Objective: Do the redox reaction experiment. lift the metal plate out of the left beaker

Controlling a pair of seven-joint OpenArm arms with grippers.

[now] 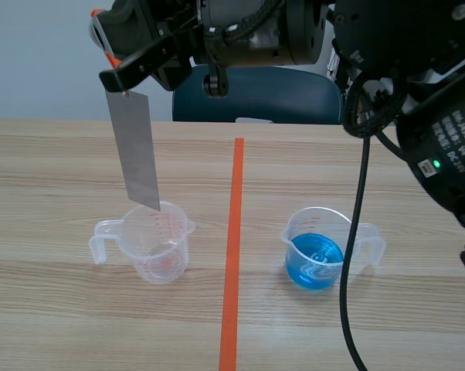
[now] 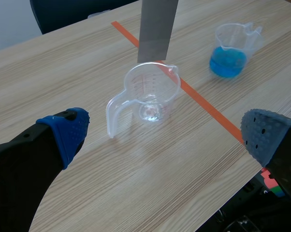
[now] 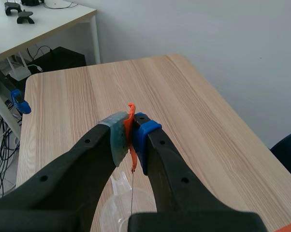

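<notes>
One flat grey metal plate (image 1: 137,151) hangs clenched in the right tool (image 1: 126,81) over a clear plastic beaker (image 1: 157,243); left tool (image 2: 165,133) released.

Light wood-grain worktop (image 1: 62,309) fills the lower frame. Plain pale wall (image 1: 32,62) across the top. Dark blue chair (image 1: 256,97) upper centre, behind the worktop. White table (image 3: 44,19) stands beyond the worktop, cables (image 3: 3,145) beneath it.

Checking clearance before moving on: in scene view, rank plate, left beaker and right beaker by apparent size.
1. Plate: longest, though raised, maybe nearer the camera.
2. Left beaker and right beaker: alike, unranked.
</notes>
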